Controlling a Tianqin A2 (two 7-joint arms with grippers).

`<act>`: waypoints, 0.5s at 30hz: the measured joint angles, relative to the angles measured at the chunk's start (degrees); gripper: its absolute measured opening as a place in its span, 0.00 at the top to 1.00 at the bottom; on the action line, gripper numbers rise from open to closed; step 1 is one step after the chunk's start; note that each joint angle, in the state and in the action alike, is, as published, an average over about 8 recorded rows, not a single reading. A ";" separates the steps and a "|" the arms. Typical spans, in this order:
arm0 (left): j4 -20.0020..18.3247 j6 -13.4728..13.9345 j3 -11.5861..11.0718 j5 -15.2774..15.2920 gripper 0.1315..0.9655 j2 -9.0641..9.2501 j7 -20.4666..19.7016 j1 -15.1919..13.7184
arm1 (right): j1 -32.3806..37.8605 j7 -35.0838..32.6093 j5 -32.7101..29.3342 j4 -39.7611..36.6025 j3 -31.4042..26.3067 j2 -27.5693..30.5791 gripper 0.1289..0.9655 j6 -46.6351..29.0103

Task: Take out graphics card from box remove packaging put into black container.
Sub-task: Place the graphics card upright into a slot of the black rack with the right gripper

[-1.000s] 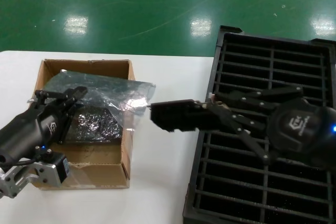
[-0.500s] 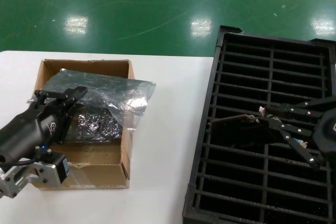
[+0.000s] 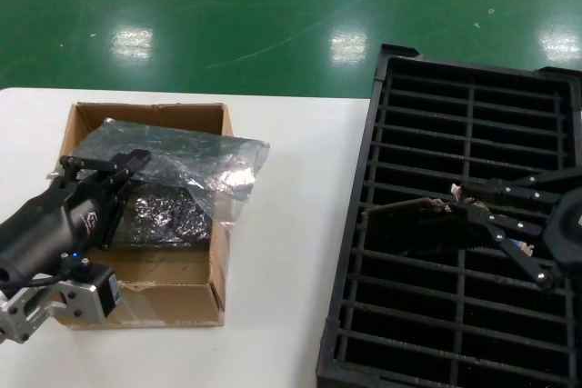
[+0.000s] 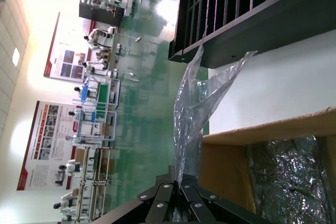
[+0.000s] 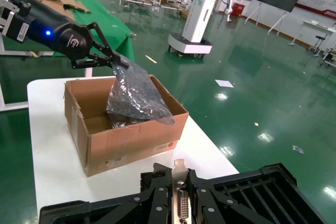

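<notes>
My right gripper point(image 3: 457, 207) is shut on the graphics card point(image 3: 409, 224) by its silver end bracket point(image 5: 181, 192). It holds the dark board on edge over the left column of slots in the black container point(image 3: 473, 97). I cannot tell whether the card sits in a slot. My left gripper point(image 3: 135, 163) is shut on the empty translucent packaging point(image 3: 195, 161), which hangs over the brown cardboard box point(image 3: 173, 302). In the left wrist view the packaging point(image 4: 202, 93) runs up from between my closed fingers point(image 4: 168, 195). The right wrist view shows the box point(image 5: 126, 135), the packaging point(image 5: 136, 95) and the left gripper point(image 5: 107, 59).
Another crinkly silver bagged item point(image 3: 164, 215) lies inside the box. The white table point(image 3: 282, 252) has bare room between the box and the container. The green floor lies beyond the table's far edge. The container's side point(image 4: 262, 19) shows in the left wrist view.
My right gripper carried the card to the right, from the gap beside the box to over the container's slots, then nearly stopped. The left gripper and packaging have not moved.
</notes>
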 joint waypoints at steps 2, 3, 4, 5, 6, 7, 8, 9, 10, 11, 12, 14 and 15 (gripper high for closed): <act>0.00 0.00 0.00 0.00 0.99 0.00 0.00 0.00 | 1.18 0.42 -0.09 -0.04 -0.71 0.17 0.93 -1.16; 0.00 0.00 0.00 0.00 0.99 0.00 0.00 0.00 | 1.89 0.67 -0.14 -0.04 -1.13 0.30 0.93 -1.89; 0.00 0.00 0.00 0.00 0.99 0.00 0.00 0.00 | 2.72 0.96 -0.18 -0.04 -1.60 0.47 0.93 -2.78; 0.00 0.00 0.00 0.00 0.99 0.00 0.00 0.00 | 3.62 1.28 -0.22 -0.02 -2.13 0.69 0.93 -3.79; 0.00 0.00 0.00 0.00 0.99 0.00 0.00 0.00 | 4.60 1.63 -0.24 0.00 -2.69 0.93 0.93 -4.92; 0.00 0.00 0.00 0.00 0.99 0.00 0.00 0.00 | 5.43 1.92 -0.20 0.04 -3.15 1.21 0.93 -6.00; 0.00 0.00 0.00 0.00 0.99 0.00 0.00 0.00 | 6.18 2.18 -0.12 0.08 -3.56 1.49 0.93 -7.05; 0.00 0.00 0.00 0.00 0.99 0.00 0.00 0.00 | 6.94 2.44 0.05 0.13 -3.95 1.80 0.93 -8.18; 0.00 0.00 0.00 0.00 0.99 0.00 0.00 0.00 | 7.75 2.69 0.33 0.17 -4.34 2.13 0.93 -9.45; 0.00 0.00 0.00 0.00 0.99 0.00 0.00 0.00 | 8.59 2.94 0.71 0.21 -4.73 2.46 0.93 -10.83; 0.00 0.00 0.00 0.00 0.99 0.00 0.00 0.00 | 9.45 3.16 1.20 0.23 -5.10 2.78 0.93 -12.27; 0.00 0.00 0.00 0.00 0.99 0.00 0.00 0.00 | 11.31 3.57 2.42 0.26 -5.87 3.36 0.93 -15.44; 0.00 0.00 0.00 0.00 0.99 0.00 0.00 0.00 | 12.37 3.77 3.07 0.27 -6.32 3.58 0.93 -17.23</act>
